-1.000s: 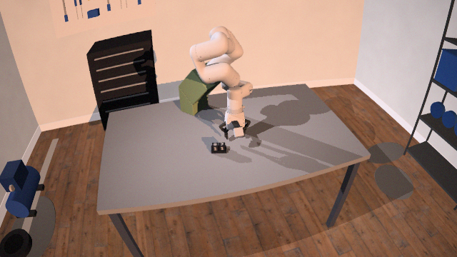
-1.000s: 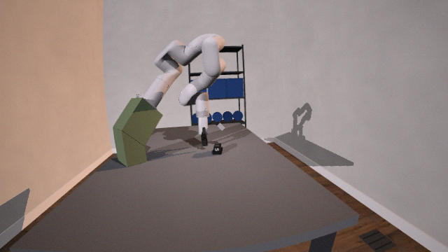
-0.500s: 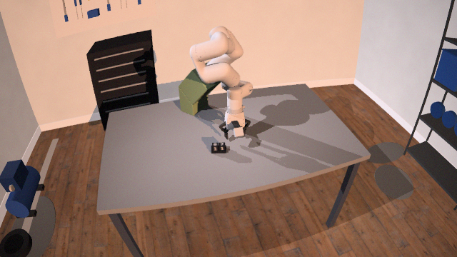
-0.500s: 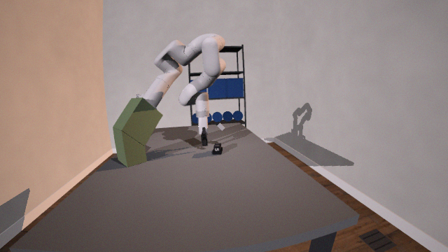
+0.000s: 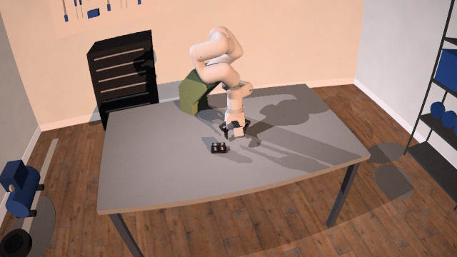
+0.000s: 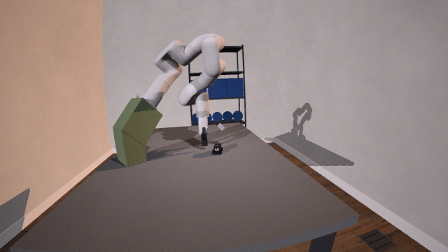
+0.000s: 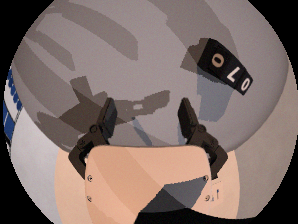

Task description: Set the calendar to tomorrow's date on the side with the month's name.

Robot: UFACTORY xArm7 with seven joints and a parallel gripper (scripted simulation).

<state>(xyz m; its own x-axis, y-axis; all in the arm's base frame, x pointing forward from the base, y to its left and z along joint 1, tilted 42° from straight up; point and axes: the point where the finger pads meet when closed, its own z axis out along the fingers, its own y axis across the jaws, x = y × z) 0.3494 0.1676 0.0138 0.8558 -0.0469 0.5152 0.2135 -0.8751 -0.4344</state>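
Two dark cubes (image 5: 218, 147) (image 6: 217, 149) (image 7: 225, 67) — tray hard to discern — sit near the open claw (image 5: 235, 131) (image 6: 204, 143) (image 7: 146, 112).

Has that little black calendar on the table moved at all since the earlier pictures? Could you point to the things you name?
No, the calendar (image 5: 218, 148) (image 6: 217, 149) (image 7: 225, 67) shows no visible shift; it keeps the same spot relative to the green pedestal (image 5: 187, 101) (image 6: 131, 152).
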